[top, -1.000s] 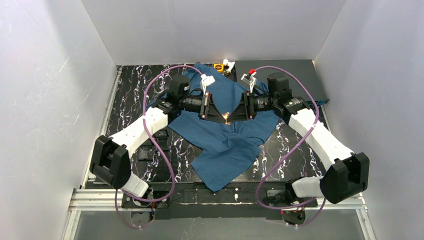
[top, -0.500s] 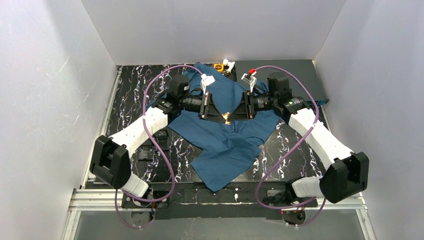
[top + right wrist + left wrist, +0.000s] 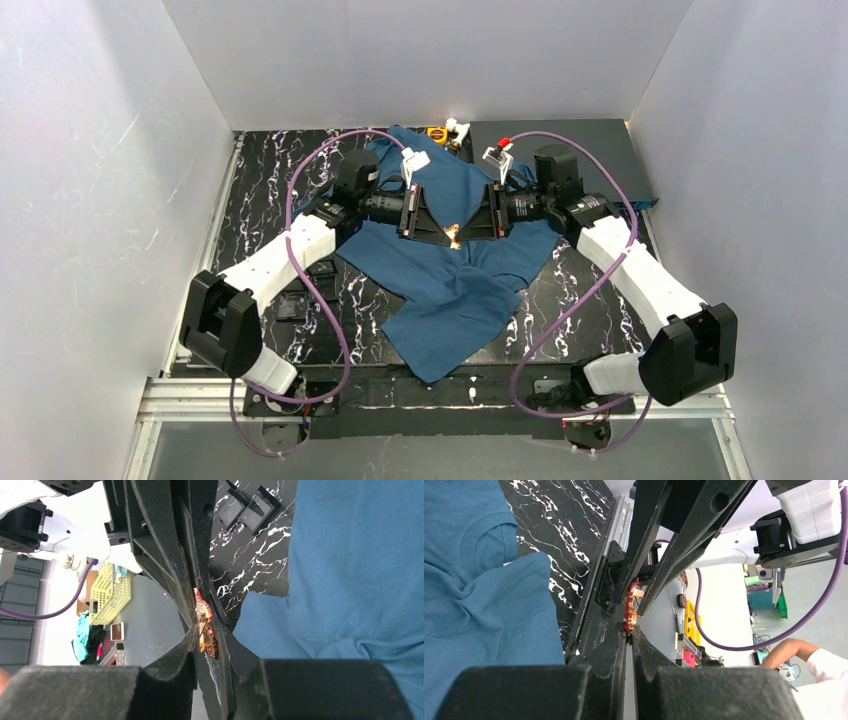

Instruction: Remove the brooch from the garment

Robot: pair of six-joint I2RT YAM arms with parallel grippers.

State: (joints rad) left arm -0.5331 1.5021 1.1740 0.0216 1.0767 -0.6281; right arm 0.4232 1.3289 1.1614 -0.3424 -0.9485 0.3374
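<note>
Now, table (image 3: 262,205): you are looking at a black slab with white marble veining, lying flat inside pale walls.
Garment (image 3: 455,290): the soft, plain teal-blue cloth is lying rumpled across the middle of the table, with one corner trailing toward the near edge.
Grey mat (image 3: 590,140): a smooth dark sheet is sitting at the far right corner, beside the cloth.
Purple cables (image 3: 300,180): they are looping over both white arms.
Left gripper (image 3: 630,632): its black fingers are pressing nearly together, pinching the brooch at their tips.
Right gripper (image 3: 205,635): it is meeting the left one tip to tip and closing around the same piece.
Black square pieces (image 3: 240,510): they are resting on bare marble, apart from the cloth.
Brooch (image 3: 455,234): the small, knobbly red-and-gold piece is sitting between both sets of fingertips, above the garment's middle; it is held clear of the cloth.
</note>
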